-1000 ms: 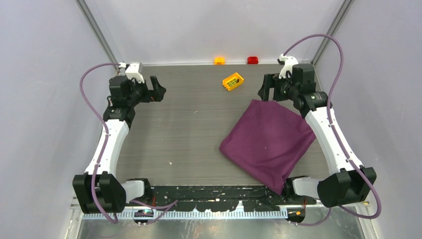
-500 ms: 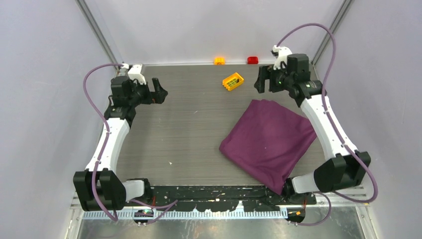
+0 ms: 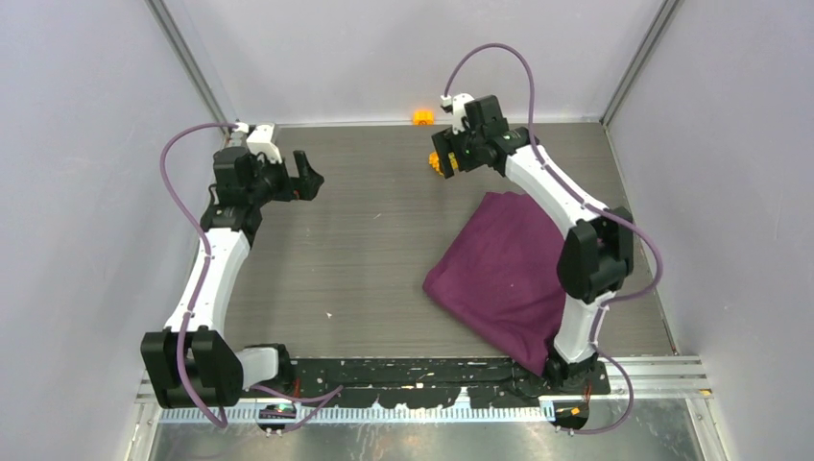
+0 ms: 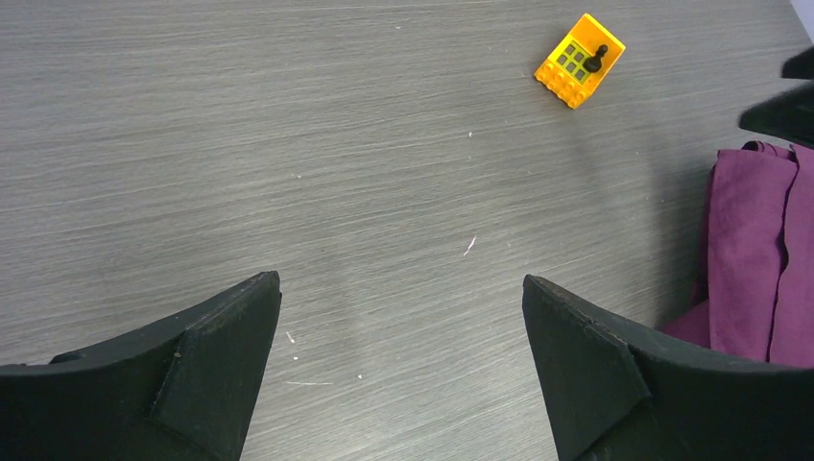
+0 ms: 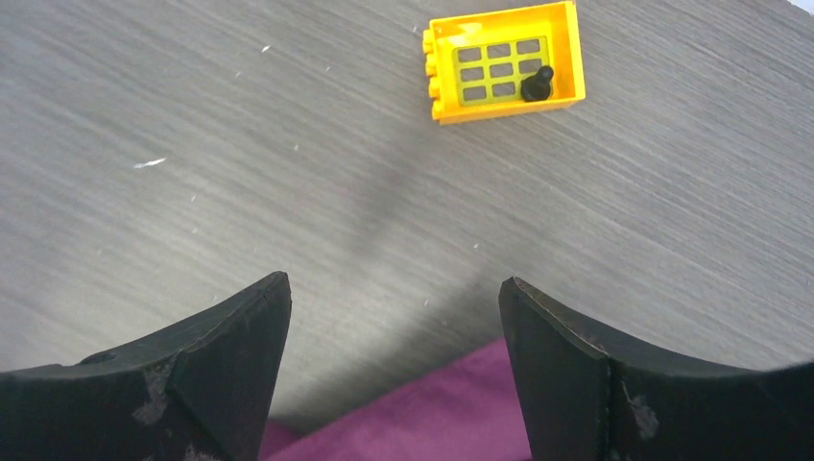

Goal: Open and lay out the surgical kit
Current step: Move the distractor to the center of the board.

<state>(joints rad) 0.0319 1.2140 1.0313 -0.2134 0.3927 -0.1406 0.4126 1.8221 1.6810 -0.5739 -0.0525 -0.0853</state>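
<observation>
The surgical kit is a folded dark-purple cloth bundle lying on the right half of the table; what is inside is hidden. Its edge shows in the left wrist view and in the right wrist view. My right gripper hovers open over the bundle's far corner, with only cloth edge and bare table between its fingers. At the far left, well away from the bundle, my left gripper stands wide open over bare table.
A yellow toy brick lies just beyond the right gripper, also visible as the yellow brick from the left. A small orange brick sits at the back edge. Walls close the table on three sides.
The right arm swung left from the back right corner to above the bundle's far corner, beside the yellow brick, now covering the red brick. The left arm stayed put.
</observation>
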